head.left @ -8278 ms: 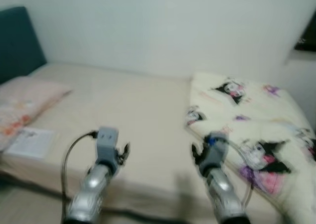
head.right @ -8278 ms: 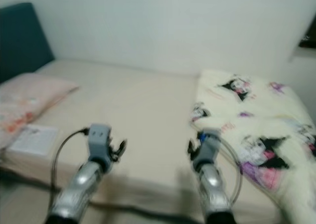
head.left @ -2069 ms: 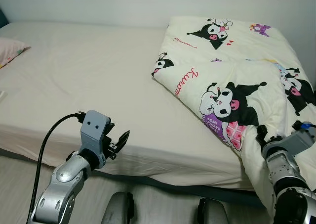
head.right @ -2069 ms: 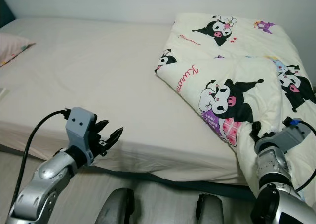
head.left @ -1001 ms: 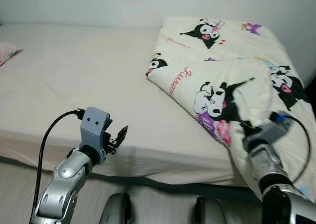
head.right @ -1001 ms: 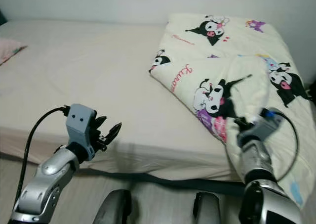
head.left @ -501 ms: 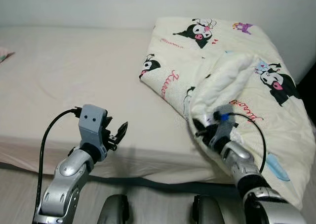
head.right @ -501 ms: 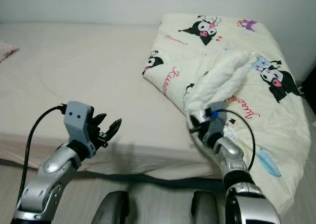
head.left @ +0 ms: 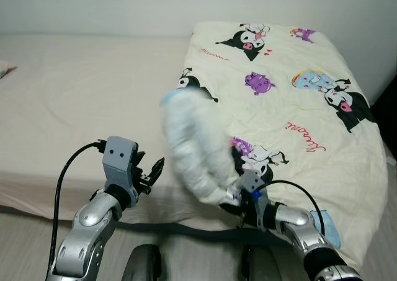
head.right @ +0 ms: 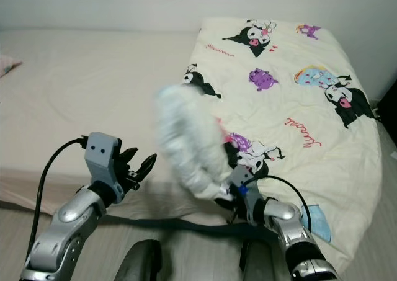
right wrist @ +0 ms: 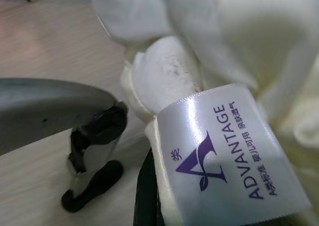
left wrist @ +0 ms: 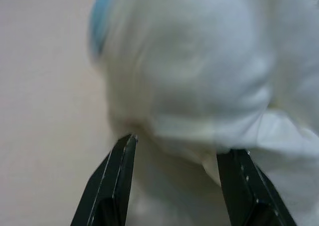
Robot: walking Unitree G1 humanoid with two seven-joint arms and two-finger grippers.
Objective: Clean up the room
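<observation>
A cream blanket (head.left: 291,107) printed with cartoon figures covers the right part of the bed (head.left: 80,101). My right gripper (head.left: 238,201) is low at the bed's front edge, shut on a corner of the blanket. The right wrist view shows that corner with its white "ADVANTAGE" label (right wrist: 227,161) pinched against a black finger (right wrist: 146,196). A rolled fold of blanket (head.left: 191,147) rises from the gripper, blurred by motion. My left gripper (head.left: 151,172) is open just left of that fold; its fingers (left wrist: 117,178) frame the white bundle (left wrist: 199,76) without touching it.
The bed's left half is bare beige sheet, with a pillow corner (head.left: 4,70) at the far left. A white wall runs behind the bed. Pale wood floor (right wrist: 45,46) lies in front. Something dark (head.left: 391,98) stands at the right edge.
My right gripper has pulled the blanket corner leftward and down to the bed's front edge. The raised fold followed it, and the blanket's right part now lies flatter. The left arm has come lower.
</observation>
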